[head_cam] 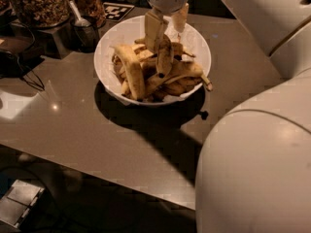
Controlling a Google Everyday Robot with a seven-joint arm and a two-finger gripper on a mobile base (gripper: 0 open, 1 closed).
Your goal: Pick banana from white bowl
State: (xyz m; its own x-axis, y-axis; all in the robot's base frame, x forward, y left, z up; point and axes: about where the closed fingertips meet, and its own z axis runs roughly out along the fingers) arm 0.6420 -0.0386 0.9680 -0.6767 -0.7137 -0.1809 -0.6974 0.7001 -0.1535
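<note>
The white bowl [112, 41] stands on the grey table and holds several brown-mottled yellow bananas. One banana [164, 58] stands upright above the pile, dark tip down, with its top end between the fingers. My gripper [166, 38] hangs over the back middle of the bowl and is open around that banana's top. The left finger [154, 29] reaches lower than the right one [180, 17]. A larger banana [131, 68] leans at the front left of the pile.
Glass jars of nuts [39, 4] and a dark cup with a spoon [86, 30] stand at the back left. A black-and-white marker tag [118, 9] lies behind the bowl. My white arm [257, 164] fills the right side. Cables [24, 79] lie at the left.
</note>
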